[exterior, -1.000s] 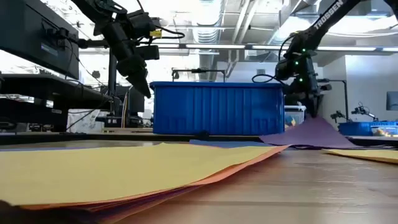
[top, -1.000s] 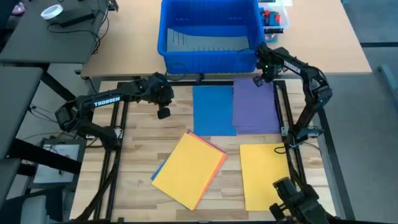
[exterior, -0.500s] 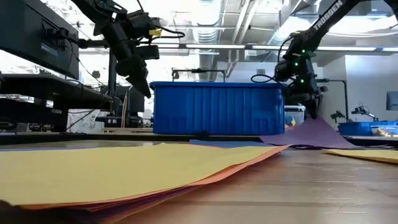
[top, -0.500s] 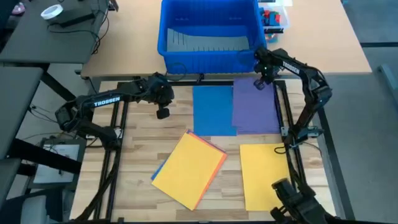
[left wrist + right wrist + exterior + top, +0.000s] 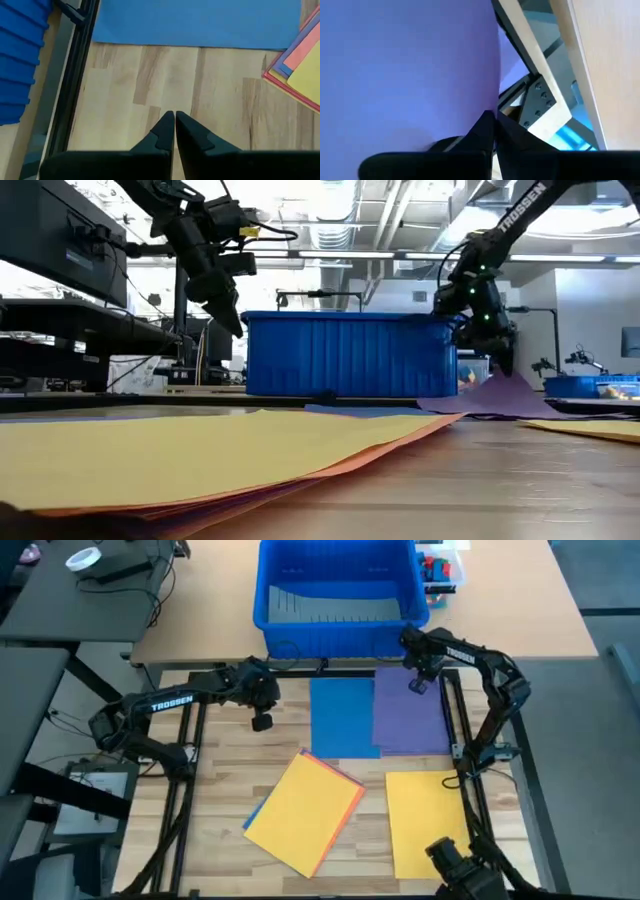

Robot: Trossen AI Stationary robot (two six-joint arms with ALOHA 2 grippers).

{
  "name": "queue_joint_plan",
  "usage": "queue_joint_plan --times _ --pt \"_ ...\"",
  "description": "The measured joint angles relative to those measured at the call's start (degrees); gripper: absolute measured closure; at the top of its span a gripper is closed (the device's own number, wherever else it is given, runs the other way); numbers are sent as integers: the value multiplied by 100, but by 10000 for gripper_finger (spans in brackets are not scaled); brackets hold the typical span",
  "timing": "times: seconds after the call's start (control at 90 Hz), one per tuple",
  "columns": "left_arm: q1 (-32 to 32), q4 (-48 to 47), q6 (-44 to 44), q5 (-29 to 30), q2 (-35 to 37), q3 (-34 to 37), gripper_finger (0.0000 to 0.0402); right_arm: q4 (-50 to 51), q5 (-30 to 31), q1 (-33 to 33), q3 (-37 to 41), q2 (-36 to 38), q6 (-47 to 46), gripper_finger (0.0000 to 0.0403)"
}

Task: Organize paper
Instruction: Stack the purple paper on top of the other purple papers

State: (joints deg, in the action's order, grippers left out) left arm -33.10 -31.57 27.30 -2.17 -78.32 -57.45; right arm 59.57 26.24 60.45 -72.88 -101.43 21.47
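High view: right gripper [image 5: 418, 678] over far edge of purple sheet [image 5: 410, 715], which lies beside blue sheet [image 5: 344, 717] near blue bin [image 5: 338, 585]. Yellow-topped stack [image 5: 303, 812] and single yellow sheet [image 5: 425, 820] on near worktop [image 5: 230, 755]. Left gripper [image 5: 262, 710] hangs over bare wood.
Low view: purple sheet's far corner lifted.
Left wrist: fingers [image 5: 162, 131] together, empty.
Right wrist: fingers [image 5: 482, 131] pinched on purple sheet's edge.

Robotics lab: exposed ceiling ducts [image 5: 330, 220], equipment benches [image 5: 90, 330].
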Motion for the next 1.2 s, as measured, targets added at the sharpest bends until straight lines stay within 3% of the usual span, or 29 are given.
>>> queue_joint_plan --times 0.489,0.878,1.2 --pt "15 -112 261 -2 0 0 402 150 569 -335 307 112 650 403" --pt "15 -149 599 -4 0 0 402 59 560 -711 354 778 1266 403" --pt "15 -157 655 -4 0 0 402 250 602 -562 356 643 1257 403"
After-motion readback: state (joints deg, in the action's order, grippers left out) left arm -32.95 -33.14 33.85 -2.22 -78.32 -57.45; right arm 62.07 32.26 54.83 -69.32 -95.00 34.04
